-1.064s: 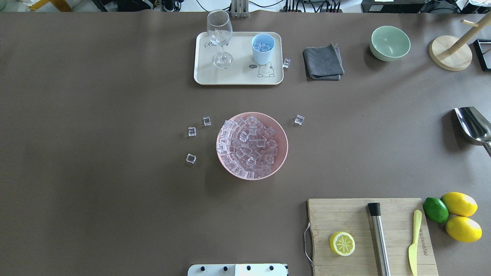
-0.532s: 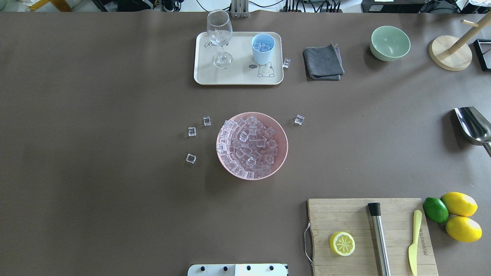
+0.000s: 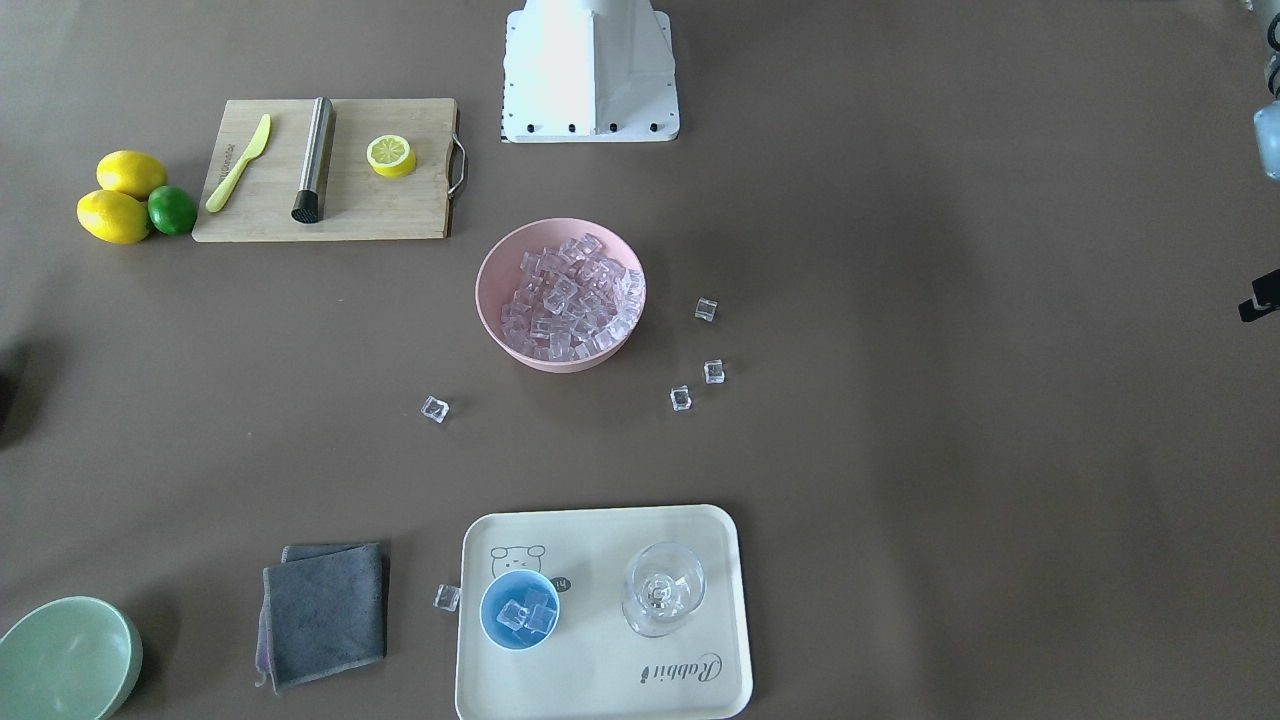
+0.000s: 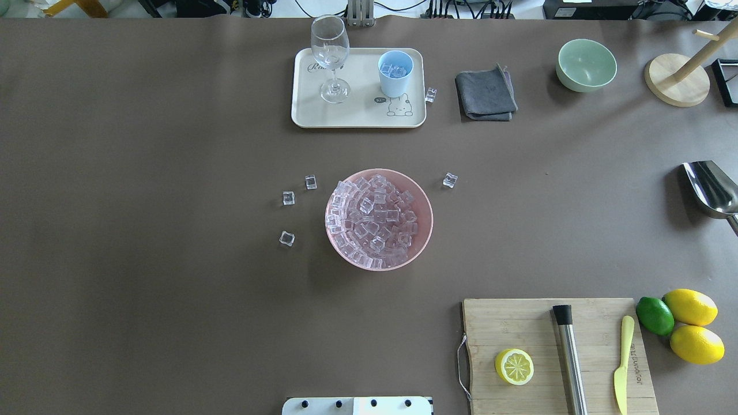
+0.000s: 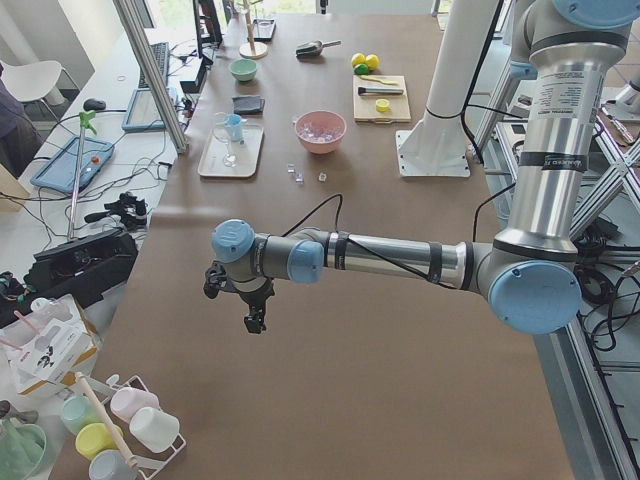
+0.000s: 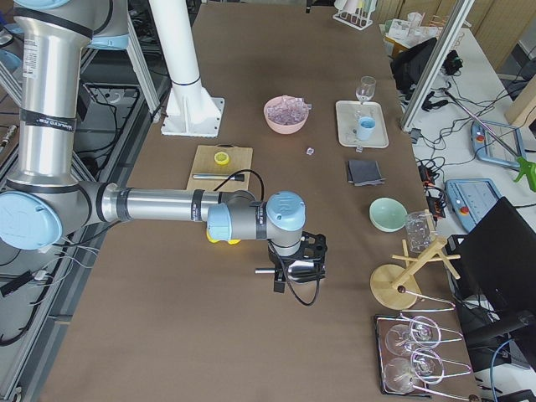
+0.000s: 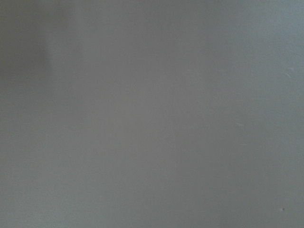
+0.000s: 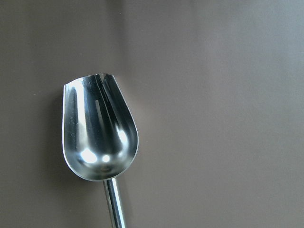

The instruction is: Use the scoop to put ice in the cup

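The silver scoop [image 4: 712,189] lies empty on the brown table at its right edge, and fills the right wrist view [image 8: 99,130] with its handle running toward the bottom. The light-blue cup [image 4: 395,73] stands on a cream tray [image 4: 357,118] at the far middle and holds a few ice cubes [image 3: 525,615]. Many ice cubes [image 4: 375,219] fill a pink bowl [image 4: 425,230] at mid-table. My right gripper [image 6: 293,268] shows only in the exterior right view and my left gripper [image 5: 248,300] only in the exterior left view. Both are open.
Loose cubes lie left [image 4: 288,198] and right [image 4: 450,180] of the bowl and beside the tray [image 4: 430,94]. A stemmed glass [image 4: 330,55] stands on the tray. A grey cloth [image 4: 485,95], green bowl [image 4: 586,64], wooden stand [image 4: 677,79] and cutting board [image 4: 553,351] with lemons nearby occupy the right side.
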